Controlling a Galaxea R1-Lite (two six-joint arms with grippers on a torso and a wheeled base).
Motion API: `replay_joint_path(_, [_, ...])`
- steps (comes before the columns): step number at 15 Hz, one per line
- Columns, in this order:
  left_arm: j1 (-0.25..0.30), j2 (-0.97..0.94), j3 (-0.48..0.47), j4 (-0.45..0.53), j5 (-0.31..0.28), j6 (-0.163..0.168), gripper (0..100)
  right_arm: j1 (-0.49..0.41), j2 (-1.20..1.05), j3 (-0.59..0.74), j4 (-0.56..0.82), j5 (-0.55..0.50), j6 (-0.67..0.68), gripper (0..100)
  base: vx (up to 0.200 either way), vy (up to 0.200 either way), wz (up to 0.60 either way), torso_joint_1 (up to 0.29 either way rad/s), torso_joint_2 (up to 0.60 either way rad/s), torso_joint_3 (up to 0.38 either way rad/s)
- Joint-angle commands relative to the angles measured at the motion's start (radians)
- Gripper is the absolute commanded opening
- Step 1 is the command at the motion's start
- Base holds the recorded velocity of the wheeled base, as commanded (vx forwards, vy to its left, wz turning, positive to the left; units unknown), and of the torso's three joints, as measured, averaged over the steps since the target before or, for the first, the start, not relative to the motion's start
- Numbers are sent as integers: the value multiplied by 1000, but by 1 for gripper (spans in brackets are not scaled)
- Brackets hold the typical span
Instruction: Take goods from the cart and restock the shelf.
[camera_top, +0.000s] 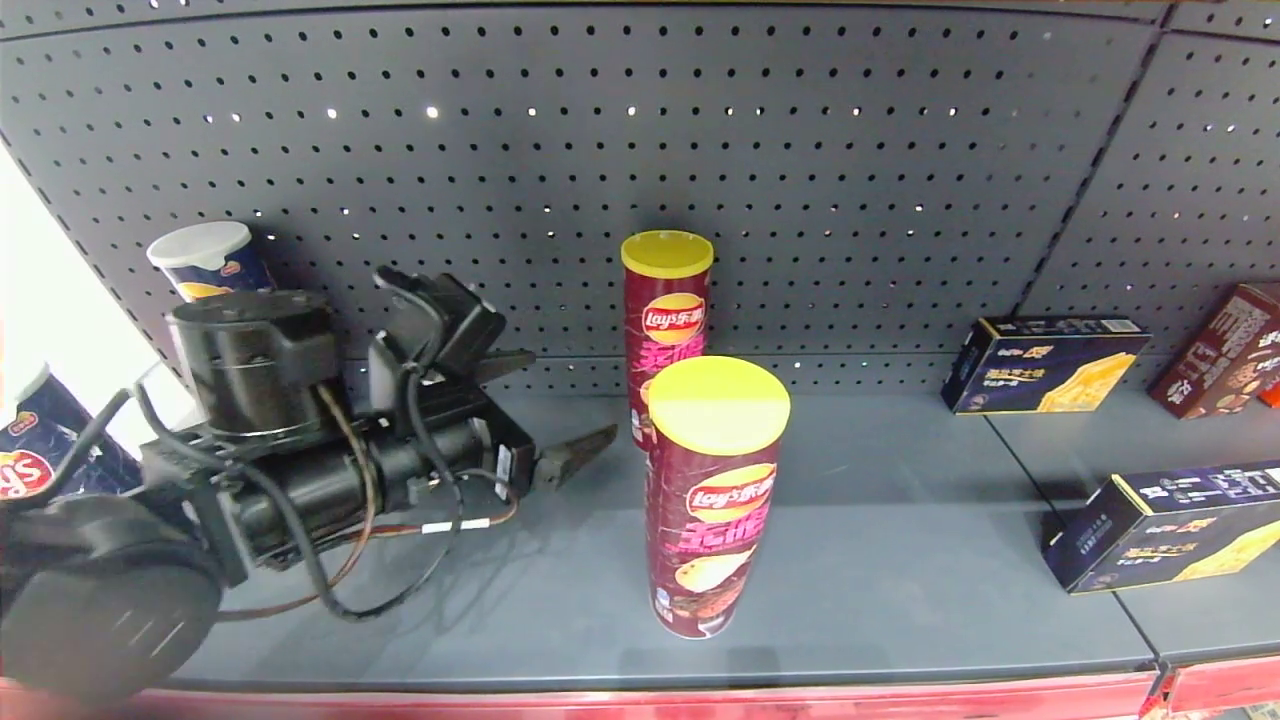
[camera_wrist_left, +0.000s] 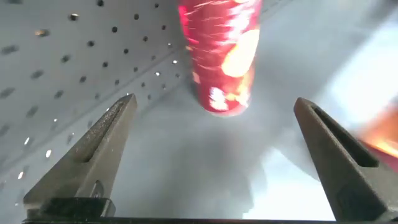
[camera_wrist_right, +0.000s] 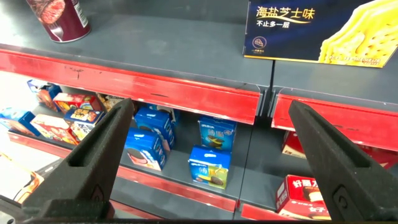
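At the far left a blue can (camera_top: 210, 262) with a white lid stands against the pegboard (camera_top: 800, 150), right behind my left arm. If I pull that arm back carelessly, I judge the wrist could clip it.

The left gripper (camera_top: 570, 395) lies low over the shelf (camera_top: 900, 540), its fingers (camera_top: 585, 448) spread wide and holding nothing. They point at the rear red can (camera_top: 668, 320) but stand apart from it. That can is upright near the pegboard. The front red can (camera_top: 715, 490) is upright too, just ahead of it and nearer the shelf edge.

Both cans are tall and narrow, so I expect them to tip easily. Any sideways swing of the open fingers towards the right could knock the rear can into the front one and send that off the edge.

Further right, the dark boxes (camera_top: 1045, 378) lie well apart from the cans, and I see little risk there.

My right gripper (camera_wrist_right: 211, 106) hangs in front of the red lip (camera_wrist_right: 186, 87) of the shelf, fingers also open and empty. Moved straight forward, it could catch that lip.
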Motion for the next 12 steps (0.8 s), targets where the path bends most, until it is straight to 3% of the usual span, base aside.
replay_joint_path(1, [-62, -279, 194, -5, 56, -38, 100, 0, 1, 0, 0, 0, 0, 100, 0, 0, 0, 0, 0, 0])
replay_joint_path(3, [-139, -417, 286, 1, 171, -39, 100, 0, 1, 0, 0, 0, 0, 100, 0, 0, 0, 0, 0, 0])
replay_joint_path(4, [-156, -448, 311, 4, 209, -39, 100, 0, 1, 0, 0, 0, 0, 100, 0, 0, 0, 0, 0, 0])
replay_joint_path(5, [-173, -509, 377, 6, 286, -38, 100, 0, 1, 0, 0, 0, 0, 100, 0, 0, 0, 0, 0, 0])
replay_joint_path(6, [-173, -572, 444, 6, 311, -36, 100, 0, 1, 0, 0, 0, 0, 100, 0, 0, 0, 0, 0, 0])
replay_joint_path(9, [-196, -759, 608, 9, 308, -36, 100, 0, 1, 0, 0, 0, 0, 100, 0, 0, 0, 0, 0, 0])
replay_joint_path(12, [-197, -954, 658, 164, 309, -45, 100, 0, 1, 0, 0, 0, 0, 100, 0, 0, 0, 0, 0, 0])
